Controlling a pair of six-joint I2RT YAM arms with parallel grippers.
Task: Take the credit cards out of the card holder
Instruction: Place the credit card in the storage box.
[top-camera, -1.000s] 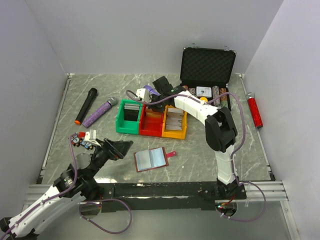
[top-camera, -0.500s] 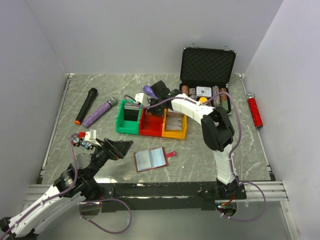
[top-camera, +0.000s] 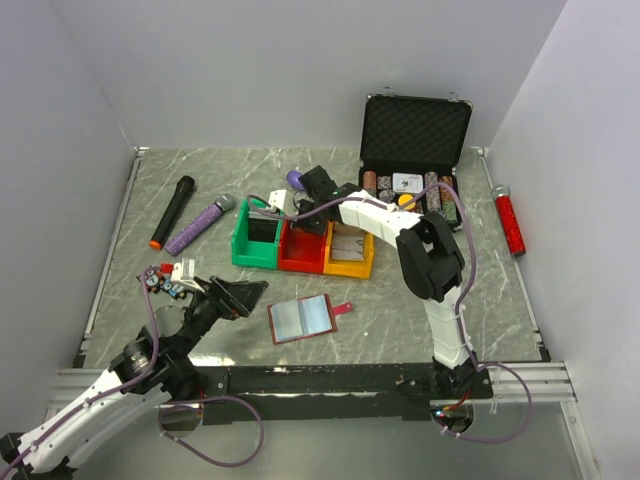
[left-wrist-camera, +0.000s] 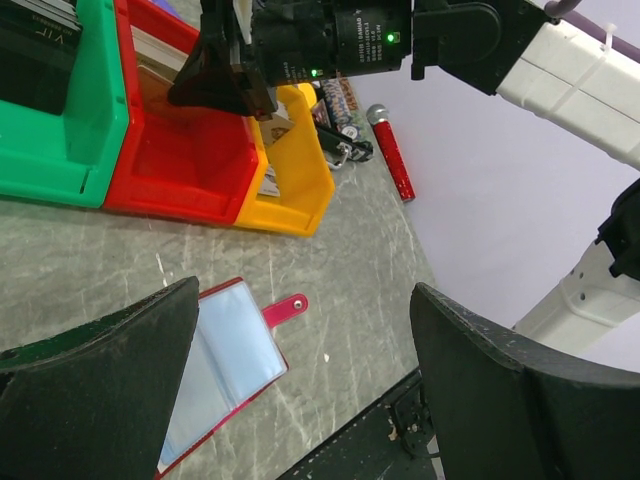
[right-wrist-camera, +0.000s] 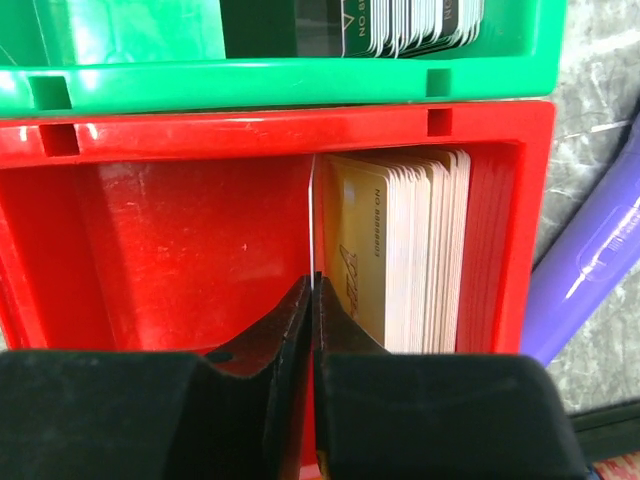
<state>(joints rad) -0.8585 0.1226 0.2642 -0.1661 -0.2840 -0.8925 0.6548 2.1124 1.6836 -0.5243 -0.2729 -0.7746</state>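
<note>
A lab test cell: plain white walls (top-camera: 300, 70) enclosing a marble-patterned table (top-camera: 400, 310).

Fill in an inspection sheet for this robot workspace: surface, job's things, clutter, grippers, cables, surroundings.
Surface: marbled grey-green table.
Job's things: card holder lies open and flat near the front edge; card stack stands in the red bin.
Clutter: green bin, yellow bin, black microphone, purple microphone, open poker chip case, red tube by the right wall.
Grippers: left gripper open beside the card holder, not touching; right gripper pinched on a card, edge-on, in the red bin.
Cables: purple cables loop along both arms.
Surroundings: plain pale walls; nothing else seen.
</note>
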